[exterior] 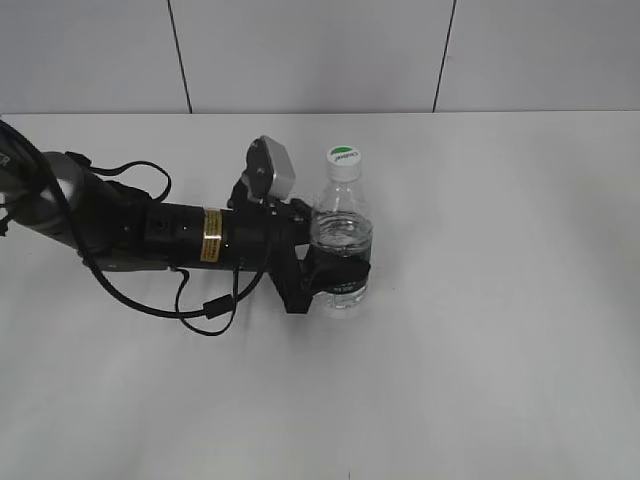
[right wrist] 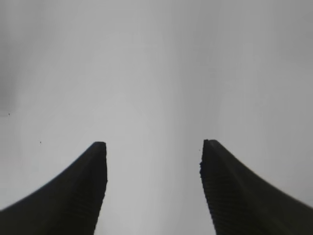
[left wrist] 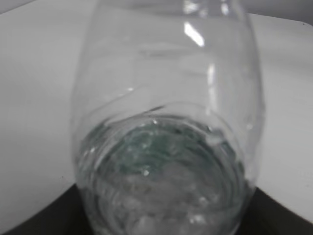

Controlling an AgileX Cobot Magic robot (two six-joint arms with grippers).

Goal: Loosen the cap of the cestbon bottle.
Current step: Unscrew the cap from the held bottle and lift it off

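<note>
The cestbon bottle [exterior: 342,240] stands upright on the white table, clear with a dark green label band low on its body. Its white cap [exterior: 343,160] with a green patch sits on the neck. My left gripper [exterior: 325,275] reaches in from the left and is shut around the bottle's lower body. In the left wrist view the bottle [left wrist: 166,122] fills the frame, and the dark fingers show only at the bottom corners. My right gripper [right wrist: 153,147] is open and empty over bare table; it is out of the exterior view.
The white table [exterior: 500,350] runs to a grey panelled wall [exterior: 320,50] at the back. The left arm [exterior: 150,235] with its black cable loop [exterior: 200,305] lies across the left half of the table.
</note>
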